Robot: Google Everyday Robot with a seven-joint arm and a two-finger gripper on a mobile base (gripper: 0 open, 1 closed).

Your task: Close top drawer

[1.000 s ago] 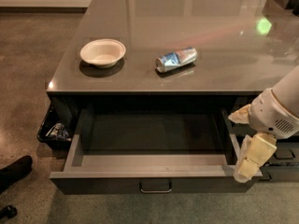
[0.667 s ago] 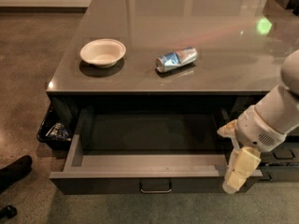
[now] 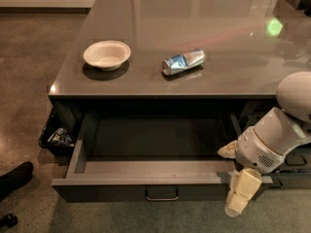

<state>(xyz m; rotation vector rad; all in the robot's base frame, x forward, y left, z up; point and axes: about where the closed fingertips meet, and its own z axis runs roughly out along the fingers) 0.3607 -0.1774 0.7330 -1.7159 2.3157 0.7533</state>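
Observation:
The top drawer [image 3: 146, 181] is pulled far out from under the grey tabletop [image 3: 194, 28]. It has a dark flat front, a small loop handle [image 3: 161, 194] at centre and paler inner walls, and it looks empty inside. My gripper [image 3: 233, 174] is at the drawer's front right corner. It is open: one cream finger [image 3: 226, 150] lies over the inside of the drawer and the other finger [image 3: 239, 194] hangs in front of the drawer face. The front panel's right end sits between them.
A white bowl [image 3: 107, 54] and a crushed blue-silver can [image 3: 183, 61] lie on the tabletop. A dark bin with wrappers [image 3: 56, 136] stands left of the drawer. A dark shoe [image 3: 14, 177] is on the floor at lower left. My white arm [image 3: 282, 130] fills the right side.
My gripper has moved left and down, from beside the drawer's right end to astride its front right corner. The drawer is as far out as before.

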